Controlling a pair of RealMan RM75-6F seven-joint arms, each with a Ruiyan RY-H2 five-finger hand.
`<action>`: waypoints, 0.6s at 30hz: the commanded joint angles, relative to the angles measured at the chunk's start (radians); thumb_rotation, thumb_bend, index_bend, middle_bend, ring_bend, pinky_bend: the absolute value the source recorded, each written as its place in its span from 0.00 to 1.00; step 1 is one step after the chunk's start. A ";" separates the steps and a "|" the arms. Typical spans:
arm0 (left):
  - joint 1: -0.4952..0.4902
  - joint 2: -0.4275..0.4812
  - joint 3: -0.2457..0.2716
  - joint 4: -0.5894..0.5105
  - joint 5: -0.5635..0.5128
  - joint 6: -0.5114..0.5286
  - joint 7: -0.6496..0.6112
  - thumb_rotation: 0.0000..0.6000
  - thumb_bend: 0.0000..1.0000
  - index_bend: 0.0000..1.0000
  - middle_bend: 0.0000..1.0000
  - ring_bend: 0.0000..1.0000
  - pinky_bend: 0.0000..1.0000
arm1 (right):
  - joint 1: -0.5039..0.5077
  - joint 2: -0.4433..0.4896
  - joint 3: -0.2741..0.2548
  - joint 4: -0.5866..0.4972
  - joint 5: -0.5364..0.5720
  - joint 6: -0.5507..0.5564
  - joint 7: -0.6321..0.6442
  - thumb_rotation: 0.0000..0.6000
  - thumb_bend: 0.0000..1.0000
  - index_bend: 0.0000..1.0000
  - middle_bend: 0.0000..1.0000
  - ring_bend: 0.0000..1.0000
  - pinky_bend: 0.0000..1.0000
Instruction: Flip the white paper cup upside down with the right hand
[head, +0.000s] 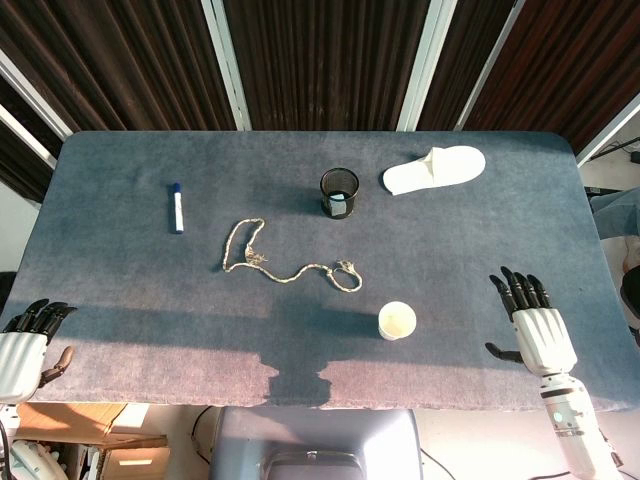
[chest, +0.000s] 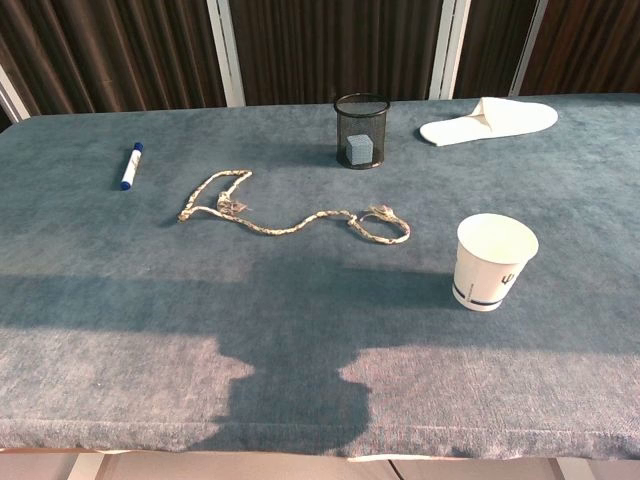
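Observation:
The white paper cup (head: 397, 321) (chest: 492, 262) stands upright, mouth up, on the blue-grey table, right of centre near the front. My right hand (head: 533, 327) hovers over the table's front right, fingers apart, holding nothing, well to the right of the cup. At the front left edge my left hand (head: 27, 338) hovers with its fingers spread and nothing in it. Neither hand shows in the chest view.
A black mesh pen cup (head: 339, 192) (chest: 361, 130) with a small block inside stands at the back centre. A white slipper (head: 434, 169) (chest: 487, 120) lies back right. A tan rope (head: 282, 262) (chest: 280, 215) winds across the middle. A blue marker (head: 177, 207) (chest: 131, 165) lies at the left.

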 joint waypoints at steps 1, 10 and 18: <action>0.000 0.000 0.001 0.002 0.001 0.000 -0.001 1.00 0.34 0.27 0.22 0.15 0.34 | 0.002 -0.001 -0.001 0.000 0.001 -0.006 -0.003 1.00 0.11 0.00 0.00 0.00 0.06; -0.002 -0.001 -0.001 0.003 -0.002 -0.005 -0.005 1.00 0.34 0.27 0.22 0.15 0.34 | 0.042 -0.024 0.003 0.037 -0.013 -0.071 0.058 1.00 0.11 0.00 0.00 0.00 0.07; 0.002 0.007 -0.001 -0.002 -0.005 0.001 -0.008 1.00 0.34 0.27 0.22 0.15 0.34 | 0.129 -0.088 -0.008 0.132 -0.084 -0.185 0.303 1.00 0.11 0.02 0.01 0.00 0.08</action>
